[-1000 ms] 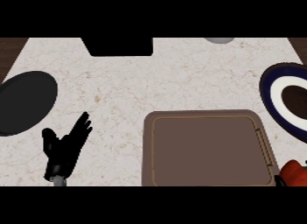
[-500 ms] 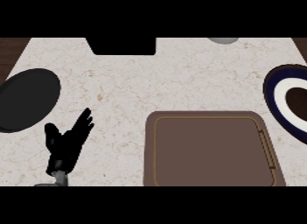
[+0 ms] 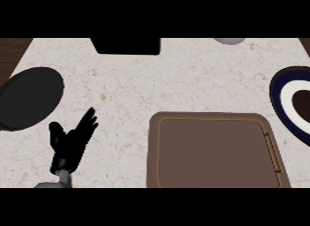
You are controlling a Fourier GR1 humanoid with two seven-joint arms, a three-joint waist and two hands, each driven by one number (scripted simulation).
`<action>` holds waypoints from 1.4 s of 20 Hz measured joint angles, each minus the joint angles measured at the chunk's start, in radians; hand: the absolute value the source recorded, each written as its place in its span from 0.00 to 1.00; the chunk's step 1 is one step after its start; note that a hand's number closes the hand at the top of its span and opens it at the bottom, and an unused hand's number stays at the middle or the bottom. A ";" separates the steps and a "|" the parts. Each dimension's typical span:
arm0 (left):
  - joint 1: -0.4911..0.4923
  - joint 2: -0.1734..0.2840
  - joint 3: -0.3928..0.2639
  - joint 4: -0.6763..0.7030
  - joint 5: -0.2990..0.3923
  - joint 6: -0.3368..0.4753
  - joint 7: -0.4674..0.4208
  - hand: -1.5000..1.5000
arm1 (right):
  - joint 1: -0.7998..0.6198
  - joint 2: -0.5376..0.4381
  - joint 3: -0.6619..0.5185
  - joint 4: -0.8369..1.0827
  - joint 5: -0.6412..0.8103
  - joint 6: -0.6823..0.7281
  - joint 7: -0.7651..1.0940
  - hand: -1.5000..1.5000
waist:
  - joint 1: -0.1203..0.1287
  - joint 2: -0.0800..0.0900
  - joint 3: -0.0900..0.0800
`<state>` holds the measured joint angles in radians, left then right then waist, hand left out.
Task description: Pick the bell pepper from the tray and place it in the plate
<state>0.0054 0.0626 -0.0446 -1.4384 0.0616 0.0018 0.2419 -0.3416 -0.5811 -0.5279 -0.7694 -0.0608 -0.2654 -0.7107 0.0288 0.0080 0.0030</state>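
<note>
— Looking for the bell pepper: nowhere in view, neither on the brown tray (image 3: 216,152) nor on the blue-rimmed plate (image 3: 289,106) at three o'clock.
— And the hands?
— Left hand (image 3: 71,142) at eight o'clock, resting, fingers straight and spread, holding nothing. Right hand out of view.
— Advice for the carry?
— Probably best to cross the tray's right edge, keep the pepper level, and lower onto the plate's dark centre, not its rim.
— Changed from a second ago?
— Gone from five o'clock: a red shape at the corner. Left hand barely shifted.
</note>
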 measured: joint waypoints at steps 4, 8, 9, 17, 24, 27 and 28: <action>-0.023 -0.008 -0.005 0.012 -0.006 0.004 -0.002 0.50 | -0.101 -0.073 -0.018 0.211 0.017 0.022 -0.048 1.00 | 0.011 0.006 0.001; -0.023 -0.009 -0.015 0.006 -0.006 -0.006 0.001 0.50 | -0.149 -0.125 0.072 0.334 0.126 0.016 0.045 0.00 | 0.034 0.012 0.001; -0.028 -0.012 -0.015 0.009 -0.008 -0.003 0.001 0.50 | -0.160 -0.134 0.089 0.361 0.145 0.031 0.052 0.00 | 0.036 0.014 0.002; -0.042 -0.009 -0.009 0.022 -0.007 -0.009 -0.007 0.50 | -0.254 -0.139 0.103 0.490 0.161 0.176 -0.014 0.00 | 0.042 0.020 0.006; -0.036 -0.004 0.005 0.031 -0.002 -0.009 -0.019 0.50 | -0.274 -0.148 -0.022 0.547 0.036 0.316 -0.115 0.00 | 0.028 0.018 0.007; -0.020 -0.012 -0.005 0.024 -0.009 -0.003 -0.028 0.50 | -0.246 -0.194 -0.064 0.577 -0.004 0.408 -0.123 0.00 | 0.020 0.016 0.007; -0.016 -0.012 -0.006 0.017 -0.008 -0.005 -0.024 0.50 | -0.237 -0.204 -0.075 0.587 -0.014 0.439 -0.125 0.00 | 0.020 0.016 0.007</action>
<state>-0.0111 0.0510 -0.0504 -1.4217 0.0537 -0.0029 0.2180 -0.5784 -0.7849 -0.6028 -0.1824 -0.0752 0.1739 -0.8352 0.0483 0.0237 0.0099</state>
